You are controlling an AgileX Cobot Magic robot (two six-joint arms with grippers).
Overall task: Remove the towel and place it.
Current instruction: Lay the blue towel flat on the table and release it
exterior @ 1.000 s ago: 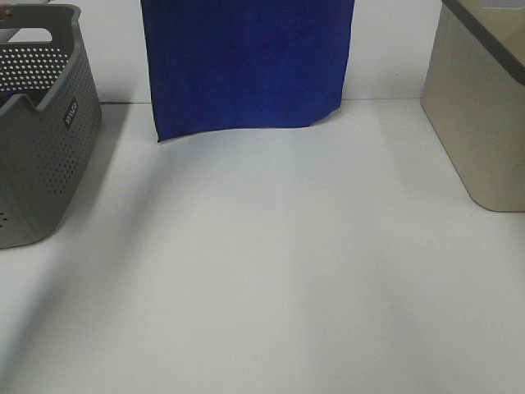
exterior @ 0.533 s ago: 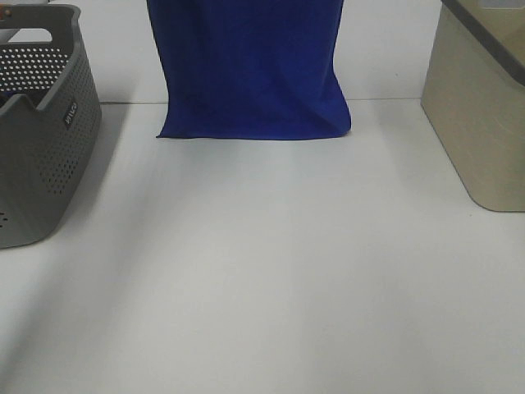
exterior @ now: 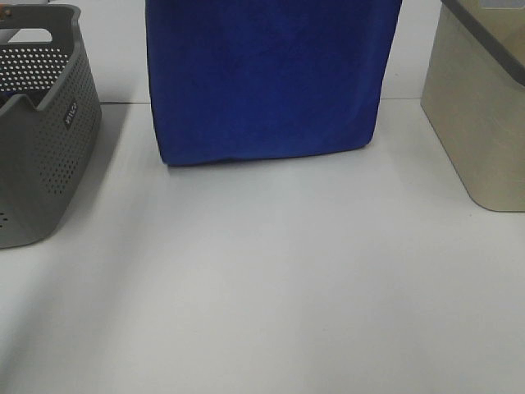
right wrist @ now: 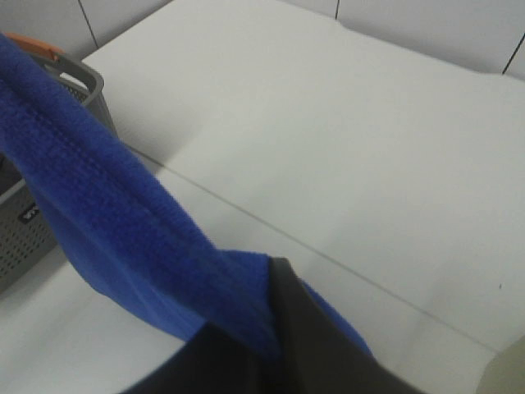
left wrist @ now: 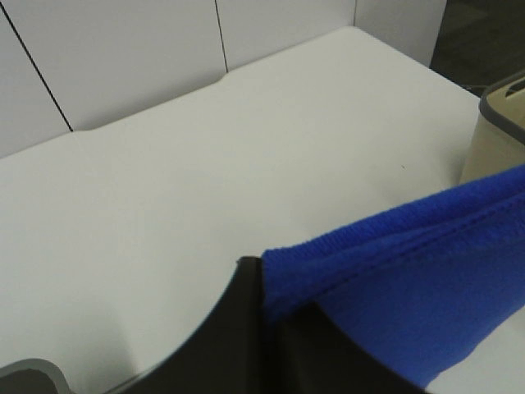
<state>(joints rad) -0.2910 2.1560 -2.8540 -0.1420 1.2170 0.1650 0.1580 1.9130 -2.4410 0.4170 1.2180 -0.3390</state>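
- Since a moment ago the towel [exterior: 262, 82] has spread wider and its bottom hem has swung nearer. It hangs by the far edge of the counter [exterior: 271, 287]; I can't tell if the hem touches.
- It is clear of the grey basket [exterior: 41, 164] at the left edge, so removal looks done and laying it down remains.
- Left gripper [left wrist: 261, 308] and right gripper [right wrist: 275, 328] are raised, jaws clamped tight on the towel's top edge, stretching it between them.

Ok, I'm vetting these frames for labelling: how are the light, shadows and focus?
Exterior high: soft even light, a faint shadow beside the grey basket, a thin one under the towel. Left wrist: left gripper dark and blurred, towel seam clear. Right wrist: right gripper blurred, dark.
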